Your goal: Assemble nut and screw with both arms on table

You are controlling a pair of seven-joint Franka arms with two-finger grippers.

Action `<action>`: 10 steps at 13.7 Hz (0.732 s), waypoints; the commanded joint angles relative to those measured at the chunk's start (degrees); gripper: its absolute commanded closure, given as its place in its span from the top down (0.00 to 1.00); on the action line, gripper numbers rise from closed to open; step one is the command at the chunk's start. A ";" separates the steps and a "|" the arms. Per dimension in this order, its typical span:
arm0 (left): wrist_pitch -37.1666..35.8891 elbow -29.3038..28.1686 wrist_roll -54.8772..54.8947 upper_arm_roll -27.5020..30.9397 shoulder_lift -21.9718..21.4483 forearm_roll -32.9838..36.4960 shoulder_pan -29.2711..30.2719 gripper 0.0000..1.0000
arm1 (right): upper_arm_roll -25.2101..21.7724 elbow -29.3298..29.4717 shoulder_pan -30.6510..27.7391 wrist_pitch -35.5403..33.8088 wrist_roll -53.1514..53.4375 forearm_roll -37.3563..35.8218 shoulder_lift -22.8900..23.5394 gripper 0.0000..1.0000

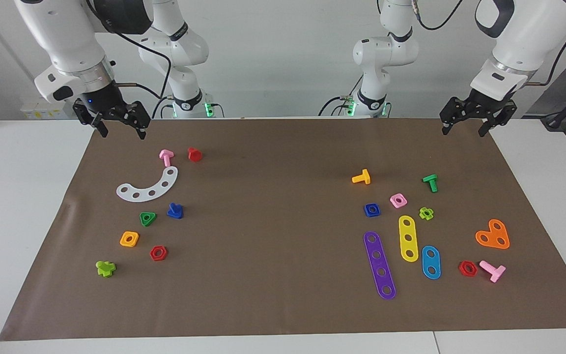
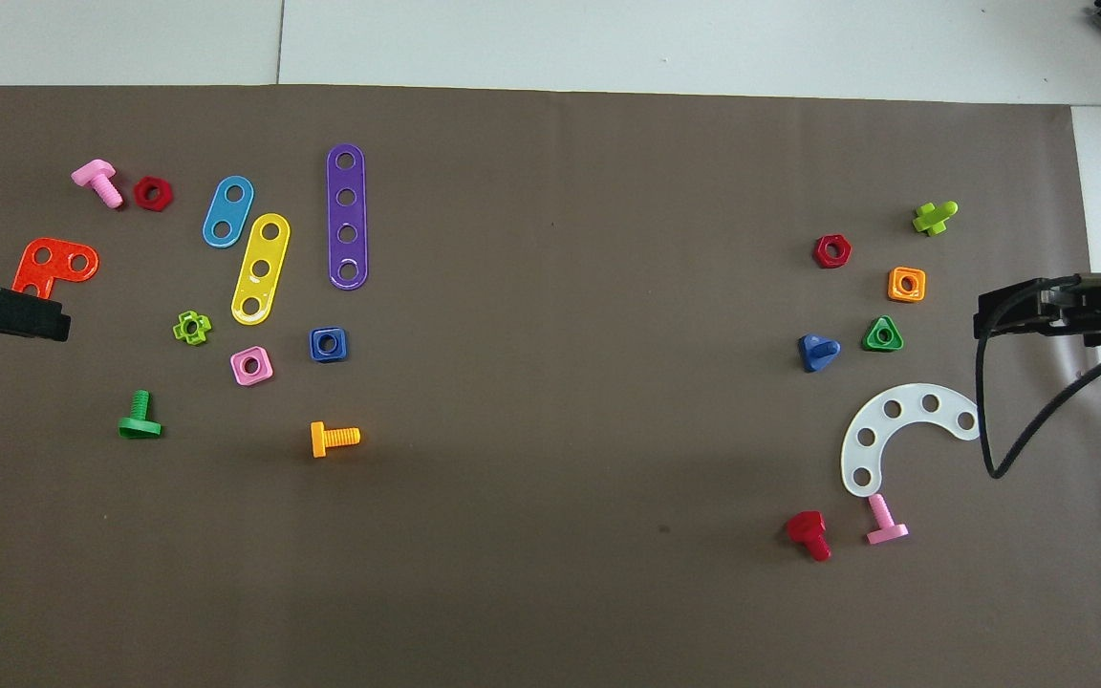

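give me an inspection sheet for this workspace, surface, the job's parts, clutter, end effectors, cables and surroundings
Surface: white table covered by a brown mat, flat.
Job's things: blue nut lies toward the left arm's end; blue screw toward the right arm's end, beside the green triangular nut. Not joined.
Clutter: coloured toy bolts, nuts and hole strips in two groups, including a purple strip and a white curved strip.
End effectors: left end effector and right end effector both open, empty, waiting raised over the mat's left and right sides.
Cables: black cable hangs along the right arm.
Surroundings: pale wall.
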 commanded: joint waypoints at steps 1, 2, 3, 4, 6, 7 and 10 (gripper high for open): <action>-0.23 -1.65 0.37 -0.27 -1.71 -0.25 0.64 1.00 | 0.12 -0.53 -0.02 0.06 0.45 0.80 -0.70 1.00; -0.23 -1.65 0.29 -0.18 -1.71 -0.25 0.56 1.00 | 0.12 -0.53 -0.02 0.06 0.45 0.80 -0.70 1.00; -0.23 -1.65 0.29 -0.27 -1.71 -0.25 0.55 1.00 | 0.12 -0.53 0.06 -0.20 0.45 0.80 -0.70 1.00; -0.23 -1.65 0.29 -0.27 -1.71 -0.25 0.64 1.00 | 0.12 -0.53 0.06 -0.47 0.45 0.80 -0.70 1.00; -0.23 -1.65 0.29 -0.27 -1.71 -0.25 0.64 1.00 | 0.12 -0.62 0.06 -0.38 0.54 0.80 -0.78 1.00; -0.23 -1.65 0.29 -0.27 -1.71 -0.25 0.64 1.00 | 0.12 -0.88 0.06 -0.12 0.28 0.71 -0.78 1.00; -0.23 -1.65 0.29 -0.27 -1.71 -0.25 0.64 1.00 | 0.12 -1.76 0.06 0.41 -0.25 0.80 -1.14 1.00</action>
